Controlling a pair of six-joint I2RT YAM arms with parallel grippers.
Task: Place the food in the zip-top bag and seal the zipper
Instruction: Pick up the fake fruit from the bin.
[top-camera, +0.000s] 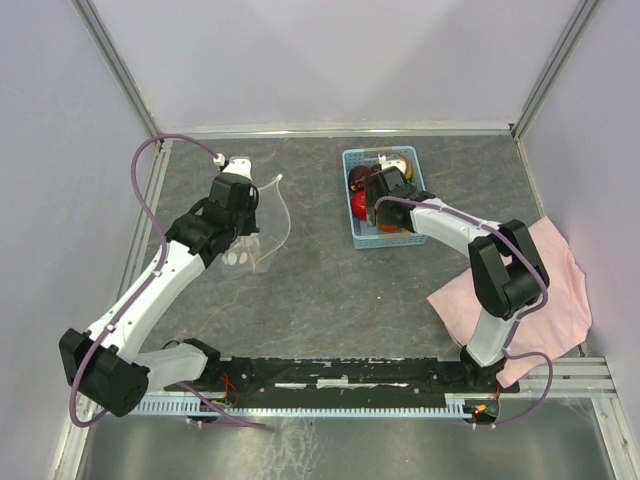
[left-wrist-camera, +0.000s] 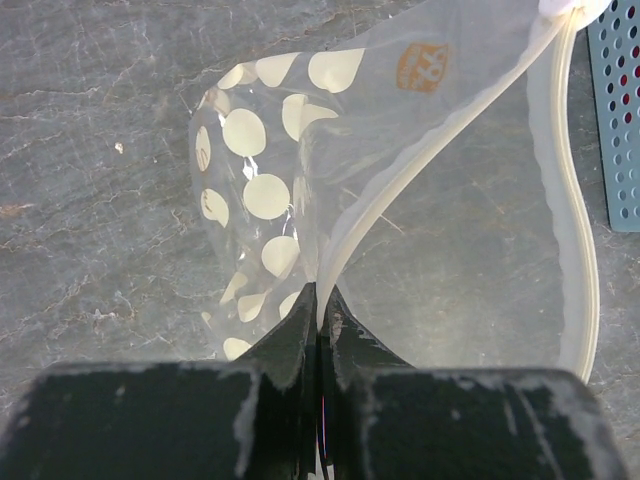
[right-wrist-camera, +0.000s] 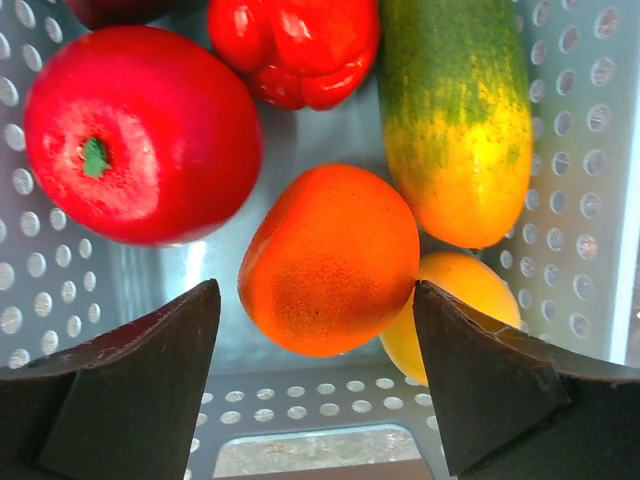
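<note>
Grey mottled surface (top-camera: 320, 290), walled in pale panels, carries the bag (top-camera: 265, 225) at about 10 o'clock and the blue basket (top-camera: 352, 235) at about 1 o'clock, well apart. A pink cloth (top-camera: 550, 290) lies at 4 o'clock.

The left tool (left-wrist-camera: 320, 300) is fully closed, pinching one lip of the bag at the zipper (left-wrist-camera: 420, 170), so the mouth gapes beside it. The right tool (right-wrist-camera: 316, 290) hangs wide open in the basket with a finger on either side of the orange (right-wrist-camera: 330, 260), gripping nothing.

All the food I can see is in the basket: a red tomato (right-wrist-camera: 140, 150) at 10 o'clock of the orange, a red pepper (right-wrist-camera: 295, 45) at 12, a cucumber (right-wrist-camera: 455, 120) at 2, and a yellow fruit (right-wrist-camera: 470, 290) touching it at 4.

Risks, as I judge them:
- The right-hand finger may land on the yellow fruit instead of clearing it, so the grip closes on two things or neither.
- The orange is round and may squirt out of the grip.
- The bag is floppy (and held by a thin edge only), so its mouth may sag shut or slip free when food drops in.

Writing: a small orange logo (left-wrist-camera: 422, 68) is printed on the bag, too blurred to read.
</note>
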